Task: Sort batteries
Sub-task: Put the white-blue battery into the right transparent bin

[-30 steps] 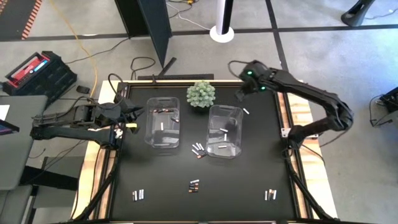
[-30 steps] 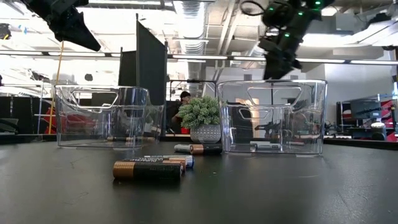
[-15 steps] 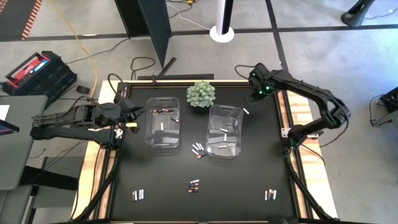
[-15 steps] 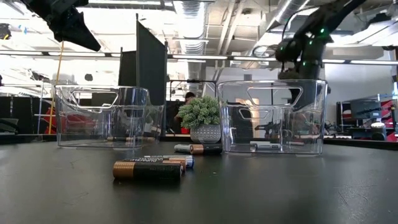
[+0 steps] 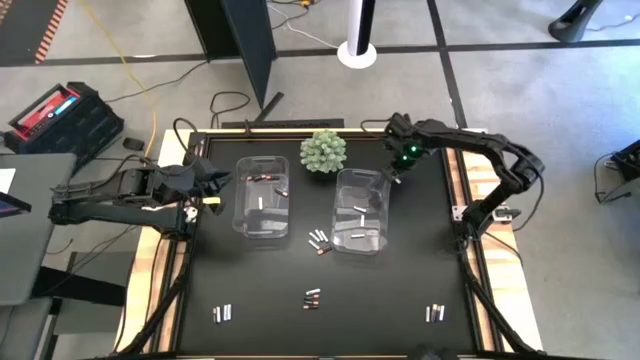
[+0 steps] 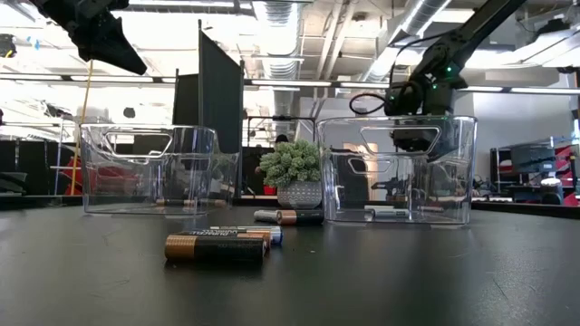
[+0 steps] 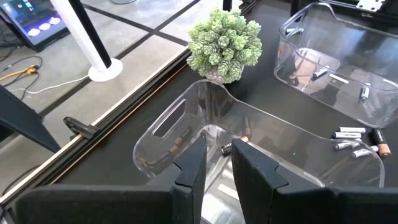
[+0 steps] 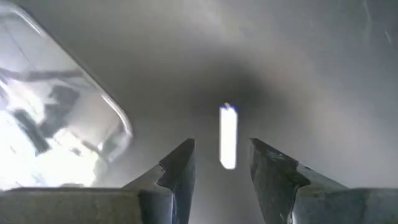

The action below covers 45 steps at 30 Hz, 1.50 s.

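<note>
Black tabletop (image 5: 420, 260), high view: two bins, a plant & scattered cells are carried.
Clear plastic bins, high view: left bin (image 5: 240, 212) and right bin (image 5: 340, 232) are set side by side mid-table; a few cells are seen inside each.
Green spiky ball plant (image 5: 323, 151): placed at the far edge, between the bins.
Small cylindrical batteries, high view: one cluster (image 5: 318, 241) lies between the bins' near corners; three more groups are lined up along the near edge.
Right gripper (image 5: 397, 172), high view: held just beside the right bin's far outer corner.
Left gripper (image 5: 215, 183), high view: parked beside the left bin's outer wall.
Low view: dark copper-ended cells are seen up front; the right gripper shows behind the right bin, the left arm top-left.
Left wrist view: the dark fingers (image 7: 249, 171) are set a narrow gap apart, released, w/ nothing between; the left bin's rim lies just beyond.
Right wrist view: the fingers (image 8: 177, 165) are spread apart, released; a pale silver-white battery (image 8: 228, 137) lies on the table between them, untouched on either side, near the bin corner.
</note>
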### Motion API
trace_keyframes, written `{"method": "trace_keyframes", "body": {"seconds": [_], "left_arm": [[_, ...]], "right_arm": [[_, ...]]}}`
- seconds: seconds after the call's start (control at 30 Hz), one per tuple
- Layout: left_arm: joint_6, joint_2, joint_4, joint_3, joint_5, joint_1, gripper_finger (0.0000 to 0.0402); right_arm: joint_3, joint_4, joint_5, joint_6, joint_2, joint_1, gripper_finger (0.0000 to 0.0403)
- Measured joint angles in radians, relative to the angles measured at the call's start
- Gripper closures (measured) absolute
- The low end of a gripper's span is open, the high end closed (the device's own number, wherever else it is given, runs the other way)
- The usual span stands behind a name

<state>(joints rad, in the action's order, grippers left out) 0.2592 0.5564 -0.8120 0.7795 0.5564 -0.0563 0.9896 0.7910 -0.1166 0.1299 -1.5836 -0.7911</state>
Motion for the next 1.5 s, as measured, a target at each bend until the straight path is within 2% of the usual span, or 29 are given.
{"method": "trace_keyframes", "body": {"seconds": [0.23,0.4,0.6,0.77,0.97,1.33,1.5], "left_arm": [[0.026,0.0,-0.011,0.0,0.0,0.0,0.0329],[0.023,0.0,-0.013,0.0,0.0,0.0,0.0329],[0.014,0.0,-0.013,0.0,0.0,0.0,0.0329],[0.011,0.0,-0.013,0.0,0.0,0.0,0.0329],[0.011,0.0,-0.015,0.0,0.0,0.0,0.0329],[0.011,0.0,-0.054,0.0,0.0,0.0,0.0329],[0.012,0.0,-0.062,0.0,0.0,0.0,0.0329]], "right_arm": [[-0.006,-0.118,-0.032,0.057,0.037,-0.014,0.0239],[-0.005,-0.189,-0.039,0.208,0.014,-0.044,0.0239],[-0.006,-0.159,0.078,0.356,-0.085,0.001,0.0247],[-0.006,-0.186,0.092,0.335,-0.139,0.061,0.0268],[-0.006,-0.168,0.136,0.291,-0.125,0.134,0.0284],[-0.006,-0.159,0.144,0.273,-0.121,0.157,0.0284],[-0.006,-0.15,0.145,0.238,-0.121,0.157,0.0263]]}}
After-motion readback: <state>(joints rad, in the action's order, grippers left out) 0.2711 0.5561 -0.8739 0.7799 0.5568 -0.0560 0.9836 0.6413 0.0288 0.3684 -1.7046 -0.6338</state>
